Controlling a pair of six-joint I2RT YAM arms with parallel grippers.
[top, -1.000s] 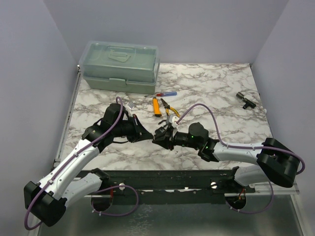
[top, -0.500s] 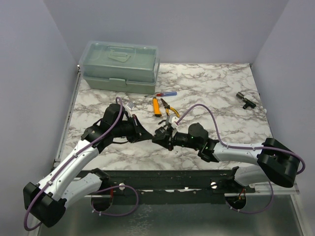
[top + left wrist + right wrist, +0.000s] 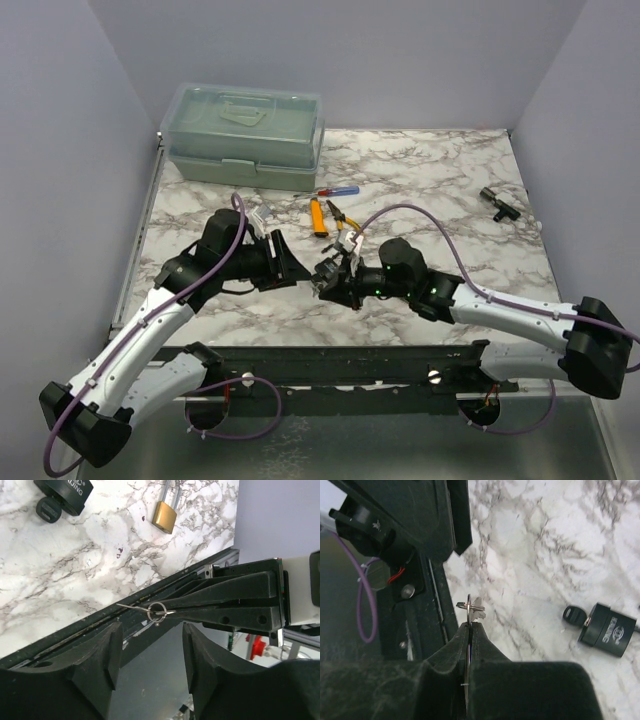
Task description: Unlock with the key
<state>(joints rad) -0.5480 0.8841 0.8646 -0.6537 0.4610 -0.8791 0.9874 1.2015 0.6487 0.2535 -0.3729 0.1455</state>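
1. Left gripper (image 3: 150,645): fingers stood apart with nothing between them. It hung over the near edge of the marble table (image 3: 440,170), nose to nose with the other arm
2. Key (image 3: 477,605): held off the table in the gap between the two grippers, its ring (image 3: 468,601) beyond the holding fingertips. Judged light, thin, stiff metal with smooth faces, so likely to swivel or slip in a pinch. Best taken flat across the bow with the blade left clear. Could not tell which end was buried between the pads
3. Right gripper (image 3: 470,627): pinched closed on the key, pads against its flat sides, only the ring and a small tab showing past the tips
4. Black padlock (image 3: 609,630): lay on the marble, a dark key head (image 3: 572,614) touching or just beside it. Whether that key sat in the keyway could not be told
5. Brass padlock (image 3: 165,515): lay flat on the marble near the black one, shackle (image 3: 171,491) pointing away from the body. Which lock the held key fits, unclear
6. Judgement: either lock is heavier than the key yet would probably skid on the slick top when pushed. The free left gripper should clamp the body across its broad faces, keyway end left open
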